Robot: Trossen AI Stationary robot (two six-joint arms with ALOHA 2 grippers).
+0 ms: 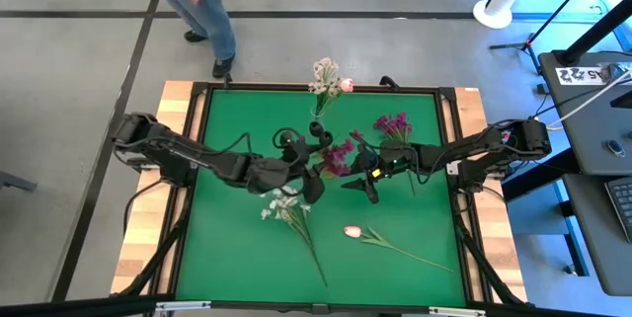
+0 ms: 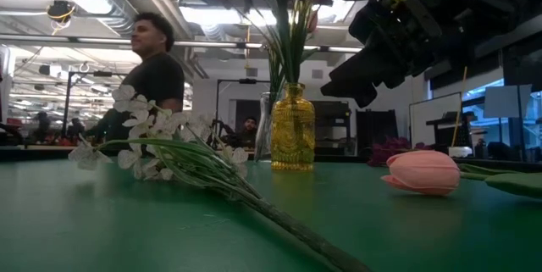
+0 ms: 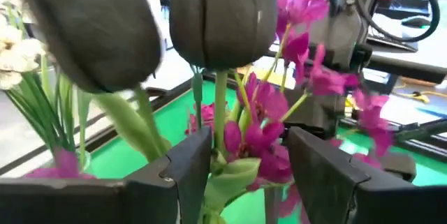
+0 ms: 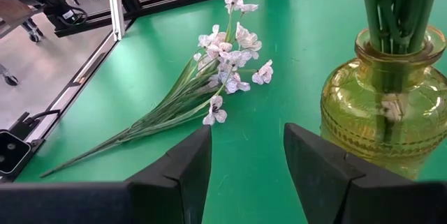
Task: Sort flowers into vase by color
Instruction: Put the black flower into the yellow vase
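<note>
Beyond the right gripper's [image 4: 246, 172] parted, empty fingers stands a ribbed amber glass vase [image 4: 383, 102] packed with green stems; a flat white spray [image 4: 222, 70] lies off to their other side. Between the left gripper's [image 3: 250, 161] spread fingers rise magenta blossoms [image 3: 262, 123], ungripped, with dark tulip-shaped buds [image 3: 222, 18] above.

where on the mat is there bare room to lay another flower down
Free: the green mat left of the white spray, and the strip in front of the pink tulip. Crowded: the middle, where the left gripper, right gripper and yellow vase bunch together.
</note>
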